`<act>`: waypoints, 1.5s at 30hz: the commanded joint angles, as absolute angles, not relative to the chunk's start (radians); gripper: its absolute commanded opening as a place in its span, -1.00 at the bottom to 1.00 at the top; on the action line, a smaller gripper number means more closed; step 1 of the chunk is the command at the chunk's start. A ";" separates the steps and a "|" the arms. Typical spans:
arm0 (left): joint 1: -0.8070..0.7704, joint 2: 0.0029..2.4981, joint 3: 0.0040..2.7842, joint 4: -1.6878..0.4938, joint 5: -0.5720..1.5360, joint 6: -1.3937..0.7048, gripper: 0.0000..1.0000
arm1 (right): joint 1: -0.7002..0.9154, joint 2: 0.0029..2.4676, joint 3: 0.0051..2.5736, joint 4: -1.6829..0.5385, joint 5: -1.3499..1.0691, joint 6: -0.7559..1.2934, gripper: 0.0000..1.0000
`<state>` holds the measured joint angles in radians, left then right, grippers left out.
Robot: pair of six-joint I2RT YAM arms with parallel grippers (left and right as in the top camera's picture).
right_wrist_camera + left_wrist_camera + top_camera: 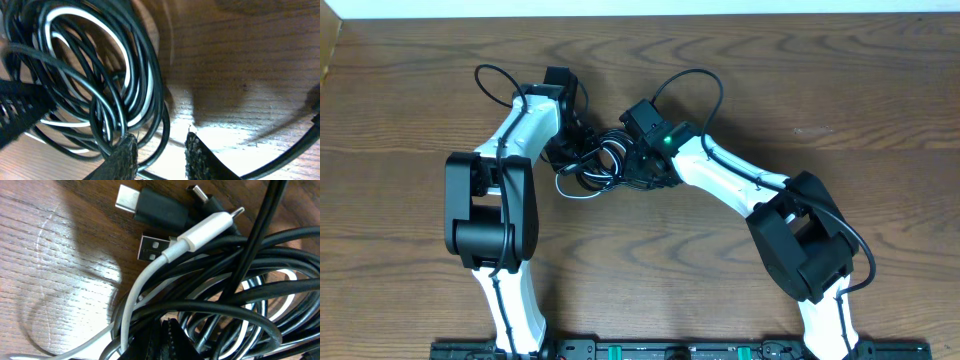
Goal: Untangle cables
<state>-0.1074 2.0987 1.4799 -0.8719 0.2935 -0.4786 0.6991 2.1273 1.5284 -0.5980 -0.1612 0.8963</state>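
Observation:
The cables [603, 160] lie in a tangled coil at mid-table, between my two arms. Close up in the left wrist view, the white cord's plug [210, 227], a black USB-C plug [150, 207] and a USB-A plug [152, 247] stick out of the black loops. My left gripper [170, 330] is shut, its tips buried in the bundle; a pinched cord is not visible. My right gripper [160, 150] is open at the coil's [100, 75] edge, with one black loop running between its fingers [125, 157].
Bare wooden table [840, 90] surrounds the tangle. The left arm [495, 200] reaches in from the left, the right arm [790, 230] from the right. Each arm's own thick black cable arcs above its wrist [695, 80].

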 commanded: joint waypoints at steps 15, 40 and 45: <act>-0.101 2.112 1.481 -0.878 0.277 -0.492 -0.84 | 0.736 2.135 1.520 -0.593 -0.180 1.170 -0.40; -0.101 2.112 1.481 -0.878 0.277 -0.492 -0.84 | 0.737 2.135 1.485 -0.606 -0.006 1.172 -0.98; -0.101 2.112 1.481 -0.878 0.278 -0.492 -0.84 | 0.698 2.135 1.474 -0.623 -0.019 1.172 -0.95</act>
<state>-0.1074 2.0987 1.4799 -0.8745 0.2905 -0.4786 0.7284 2.1273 1.4998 -0.6064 -0.0452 1.1931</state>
